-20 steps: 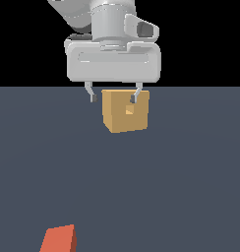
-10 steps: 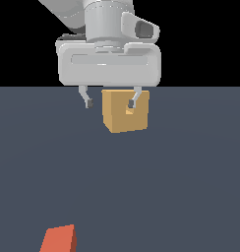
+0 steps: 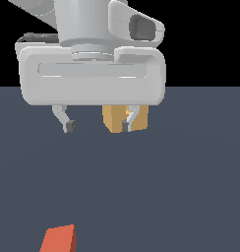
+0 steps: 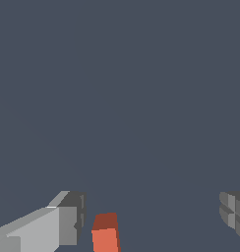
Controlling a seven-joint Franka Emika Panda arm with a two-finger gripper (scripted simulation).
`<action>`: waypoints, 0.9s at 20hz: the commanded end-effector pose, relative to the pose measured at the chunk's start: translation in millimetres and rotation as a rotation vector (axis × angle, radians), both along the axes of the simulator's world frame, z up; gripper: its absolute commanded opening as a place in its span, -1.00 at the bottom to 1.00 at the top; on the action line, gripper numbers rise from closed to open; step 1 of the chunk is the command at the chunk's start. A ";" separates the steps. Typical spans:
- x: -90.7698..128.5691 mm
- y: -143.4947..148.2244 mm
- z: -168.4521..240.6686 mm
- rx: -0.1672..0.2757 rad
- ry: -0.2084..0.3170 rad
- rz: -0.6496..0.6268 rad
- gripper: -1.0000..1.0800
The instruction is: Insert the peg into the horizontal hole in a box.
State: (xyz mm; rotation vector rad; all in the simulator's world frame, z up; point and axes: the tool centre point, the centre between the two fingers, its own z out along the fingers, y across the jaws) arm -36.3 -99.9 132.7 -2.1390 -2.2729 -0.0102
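Orange-red and matte, the small rectangular peg [image 3: 58, 238] lies on the dark slate-grey table [image 3: 181, 197] at the near edge of the exterior view, toward that view's left, with part of it cut off by the frame. It is well apart from the tan, yellowish-brown cube that is the box [image 3: 113, 119], which sits farther back on the same surface. The upper part of the box is hidden behind the pale grey body of the Franka arm's hand [image 3: 92, 74]; only its lower part shows beneath that housing, and the hole in it cannot be made out clearly.

The end effector [image 3: 98, 124] hangs above the table with its two short grey fingers spread wide and nothing between them. One fingertip [image 3: 69, 126] shows against bare table on the exterior view's left, and the other fingertip [image 3: 127, 123] overlaps the front of the box in that view; whether it touches the box cannot be told.

In the wrist view the peg [image 4: 105, 233] appears close beside one light grey finger [image 4: 68, 224], just apart from it, while the other darker finger [image 4: 234, 209] shows at the opposite side of the frame. The end effector [image 4: 151, 216] frames an open stretch of grey table [image 4: 122, 98], and the peg lies off its centre line, near the one finger. The box does not show in the wrist view.
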 end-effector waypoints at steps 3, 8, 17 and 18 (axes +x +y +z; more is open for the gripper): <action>-7.9 -50.3 -15.5 -0.005 -0.002 0.027 0.92; -13.5 -106.1 -32.5 -0.010 -0.005 0.058 0.92; -16.1 -187.8 -56.8 -0.016 -0.009 0.102 0.92; -15.9 -194.2 -58.6 -0.016 -0.010 0.106 0.92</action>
